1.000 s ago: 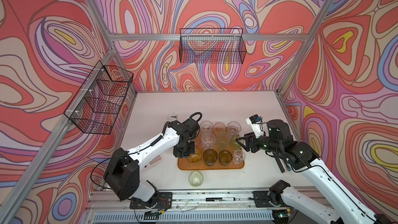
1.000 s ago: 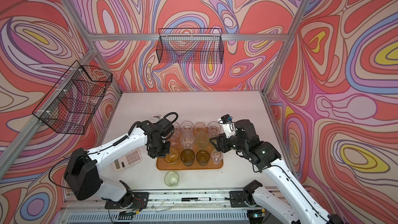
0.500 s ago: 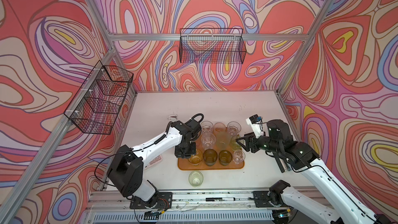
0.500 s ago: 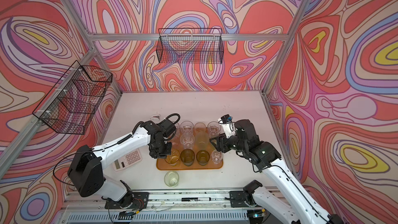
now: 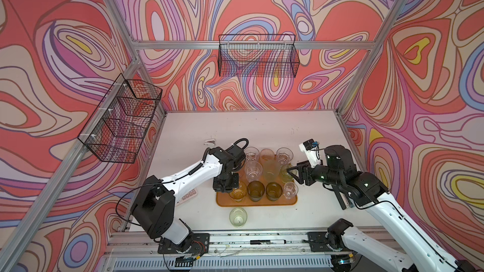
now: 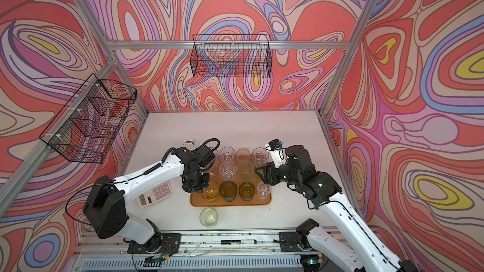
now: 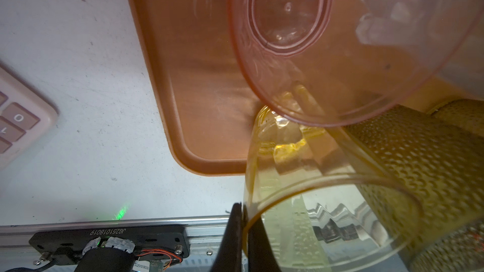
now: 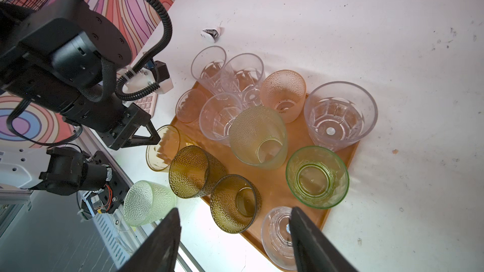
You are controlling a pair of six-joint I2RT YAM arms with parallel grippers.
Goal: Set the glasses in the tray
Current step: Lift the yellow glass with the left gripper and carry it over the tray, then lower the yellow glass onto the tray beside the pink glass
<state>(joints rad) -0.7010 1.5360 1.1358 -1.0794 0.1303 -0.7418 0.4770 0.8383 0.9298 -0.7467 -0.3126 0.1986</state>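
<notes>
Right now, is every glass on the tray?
No, a pale green glass stands on the table, just outside the tray's near rim.

On your table (image 5: 262,126), the tray (image 5: 292,201) sits near the front edge with glasses (image 5: 253,170) in rows on it. One lone glass (image 5: 237,217) stands just before the tray; the calculator (image 6: 154,194) lies to its left. One basket (image 5: 258,56) hangs on the back wall, another basket (image 5: 120,121) on the left wall.
</notes>
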